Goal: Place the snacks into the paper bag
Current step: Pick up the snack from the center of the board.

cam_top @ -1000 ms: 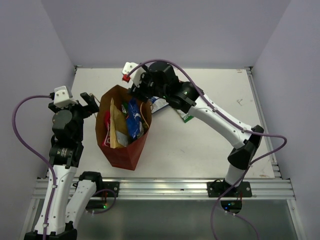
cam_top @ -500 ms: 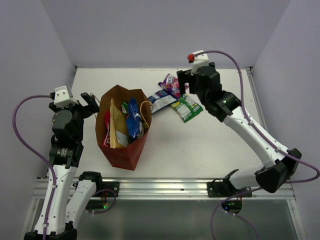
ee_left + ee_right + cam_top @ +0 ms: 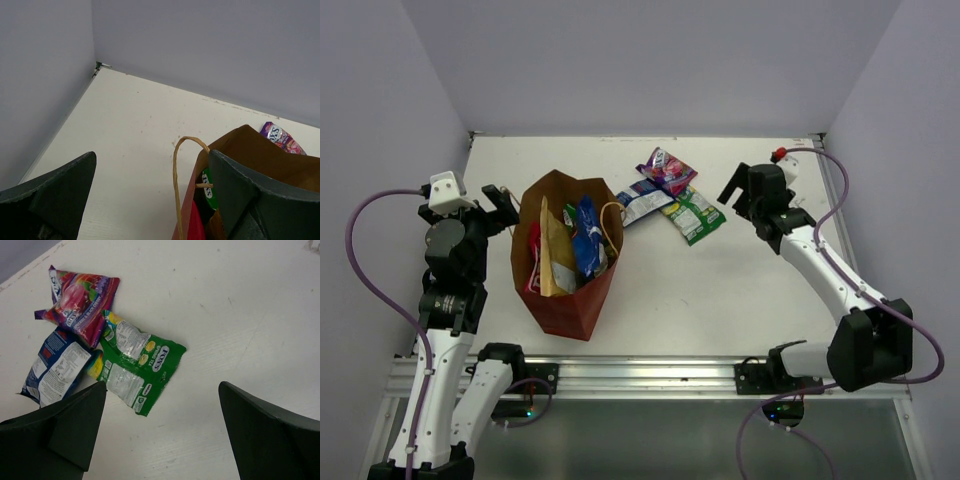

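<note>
The paper bag [image 3: 563, 300] stands upright at the left, its mouth open. In it stand a pink-red packet [image 3: 532, 268], a tan-gold packet [image 3: 556, 255] and a blue packet [image 3: 588, 238]. Three small packets lie on the table right of the bag: dark blue [image 3: 642, 200], purple-pink [image 3: 667, 168] and green [image 3: 693, 214]. My left gripper [image 3: 500, 207] is open and empty at the bag's left rim; the tan loop handle [image 3: 176, 170] stands between its fingers. My right gripper [image 3: 740, 203] is open and empty, raised right of the green packet [image 3: 135, 365].
Grey walls enclose the white table [image 3: 720, 290] on three sides. A metal rail [image 3: 640, 375] runs along the near edge. The green packet partly overlaps the purple-pink one, and the dark blue packet [image 3: 57, 365] lies beside them.
My right arm has swung from the bag's far rim to the table's right side, uncovering the three small packets. The left arm and the bag have not moved.
</note>
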